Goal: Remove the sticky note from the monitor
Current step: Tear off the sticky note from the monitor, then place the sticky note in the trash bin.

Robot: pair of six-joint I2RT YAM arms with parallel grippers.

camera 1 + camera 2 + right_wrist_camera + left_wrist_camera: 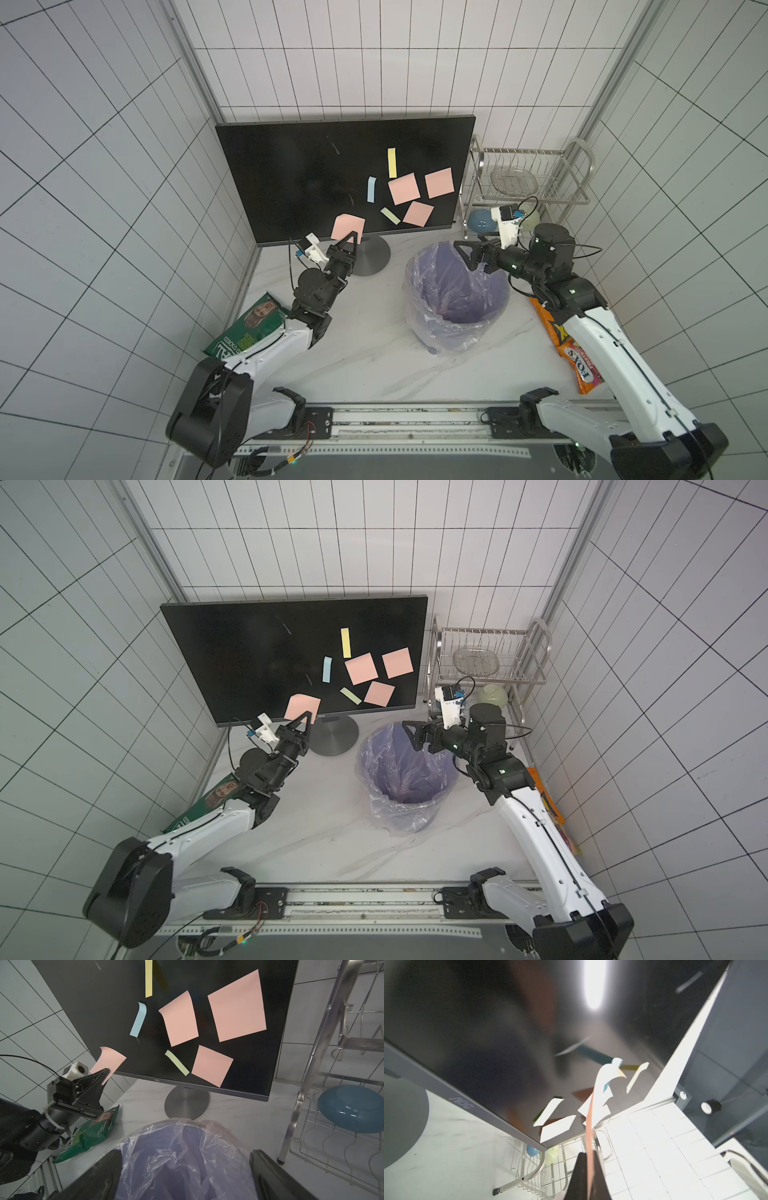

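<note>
Left hand point(351, 237) is closed in a thin pinch on the lower edge of a pink sticky note point(347, 224), down at the bottom bezel of the monitor point(291, 174), left of the stand. The note overlaps the lower edge of the screen and hangs partly past it. Whether its upper edge clings to the glass I cannot tell from any view. Right hand point(467, 254) has its jaws spread wide with nothing in them, and hovers over the lined bin point(415, 316) on the tabletop point(374, 361). Other notes point(404, 189), pink squares and narrow coloured strips, sit stuck higher on the screen to the right.

Handling, as a judgement: the note is near weightless, limp paper, easily creased or torn, and tacky along only one edge. A light pinch on the free edge, well away from the tacky strip, is the place to hold it. Pulling along the glass rather than straight out should peel it cleanly.

Orientation: the note is roughly square, so it has no real long axis. The gripped edge is low and the far edge points up toward the screen, with one upper corner curled forward in the right wrist view. The left wrist view shows it edge-on, rising from the jaws as a bowed ribbon.
</note>
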